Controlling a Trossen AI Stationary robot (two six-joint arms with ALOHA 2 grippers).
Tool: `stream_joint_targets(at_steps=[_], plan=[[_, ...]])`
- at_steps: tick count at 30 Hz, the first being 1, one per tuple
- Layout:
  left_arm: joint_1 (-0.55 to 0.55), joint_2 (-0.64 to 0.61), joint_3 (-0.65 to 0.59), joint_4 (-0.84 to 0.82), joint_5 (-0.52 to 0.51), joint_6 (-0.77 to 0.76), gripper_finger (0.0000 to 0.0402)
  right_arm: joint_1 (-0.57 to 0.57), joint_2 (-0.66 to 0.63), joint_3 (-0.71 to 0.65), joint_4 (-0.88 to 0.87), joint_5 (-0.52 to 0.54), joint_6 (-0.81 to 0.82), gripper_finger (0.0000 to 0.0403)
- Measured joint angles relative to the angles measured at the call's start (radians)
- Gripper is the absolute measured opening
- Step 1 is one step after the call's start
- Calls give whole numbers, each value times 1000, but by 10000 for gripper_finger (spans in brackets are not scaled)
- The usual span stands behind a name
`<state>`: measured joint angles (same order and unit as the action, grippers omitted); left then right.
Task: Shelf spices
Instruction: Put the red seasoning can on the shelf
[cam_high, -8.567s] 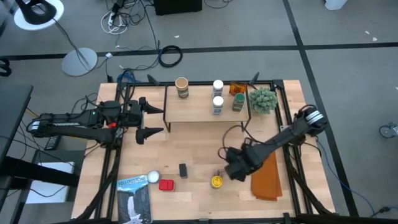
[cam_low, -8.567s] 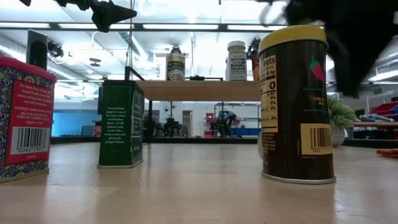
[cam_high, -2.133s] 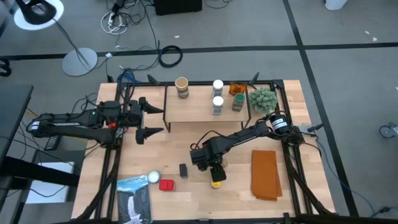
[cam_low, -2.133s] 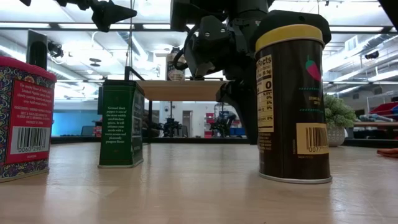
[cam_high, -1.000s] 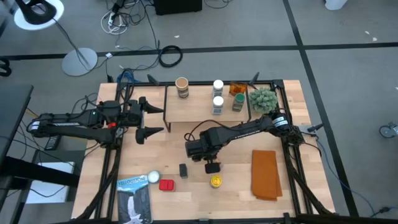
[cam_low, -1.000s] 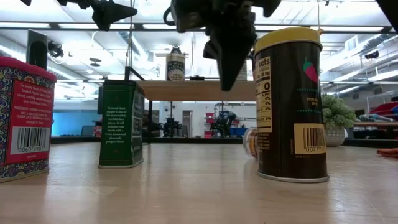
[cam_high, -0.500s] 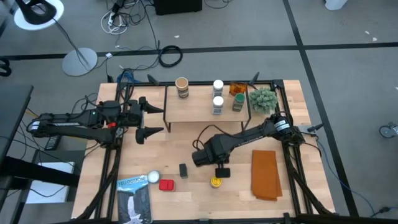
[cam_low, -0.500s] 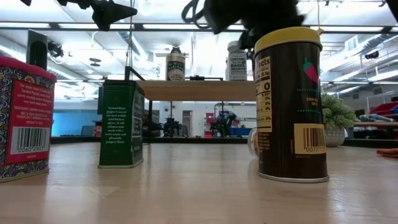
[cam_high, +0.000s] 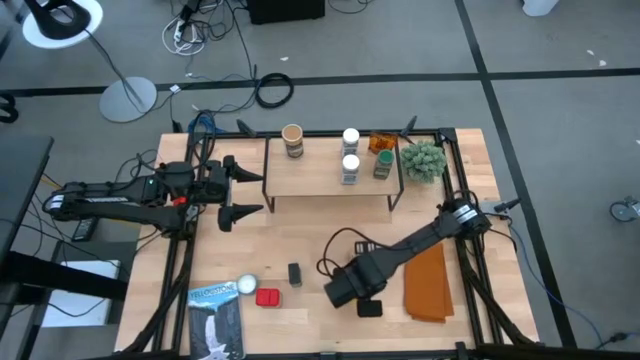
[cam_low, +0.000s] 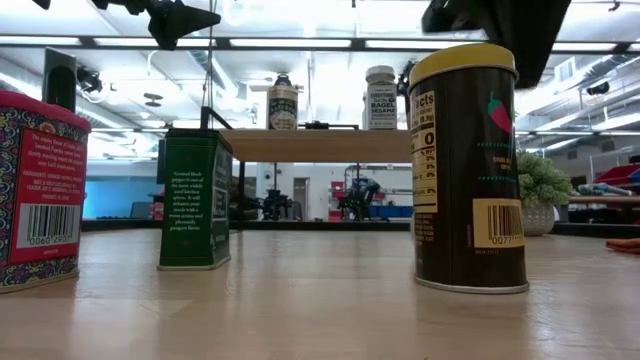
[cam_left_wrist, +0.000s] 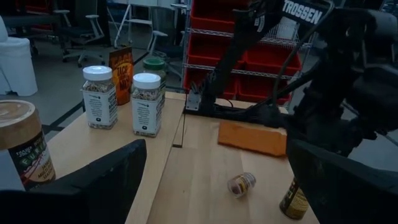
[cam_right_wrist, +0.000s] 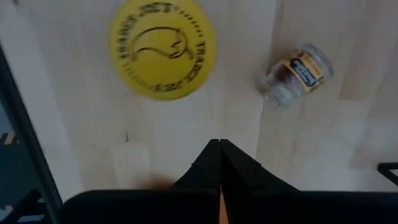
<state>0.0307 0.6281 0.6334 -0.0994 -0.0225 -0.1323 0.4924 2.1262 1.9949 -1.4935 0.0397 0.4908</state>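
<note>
the right gripper (cam_right_wrist: 219, 155) hangs low over the front of the table with its fingers pressed together and nothing between them — below it stand the yellow-lidded tin (cam_right_wrist: 163, 49) and, lying on its side just beside that, a small clear jar (cam_right_wrist: 296, 73). the left gripper (cam_high: 247, 187) waits at the shelf's (cam_high: 310, 176) left end, fingers spread wide. four jars stand on the shelf; the green tin (cam_low: 194, 199) and the red tin (cam_low: 40, 190) stand on the table, near the blue-and-white booklet (cam_high: 214, 320).
</note>
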Motion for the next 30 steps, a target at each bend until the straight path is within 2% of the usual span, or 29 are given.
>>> stream_joint_targets(at_steps=[5, 11, 18, 23, 30], plan=[[0, 0, 0, 0, 0, 0, 396, 45, -49, 0, -4, 53, 59, 0], [0, 0, 0, 1, 0, 0, 396, 102, -84, 0, 3, 125, 204, 6], [0, 0, 0, 1, 0, 0, 396, 143, -84, 0, 91, 176, 289, 26], [0, 0, 0, 1, 0, 0, 396, 148, -84, 0, 161, 175, 293, 65], [0, 0, 0, 1, 0, 0, 396, 140, -84, 0, 195, 167, 291, 154]])
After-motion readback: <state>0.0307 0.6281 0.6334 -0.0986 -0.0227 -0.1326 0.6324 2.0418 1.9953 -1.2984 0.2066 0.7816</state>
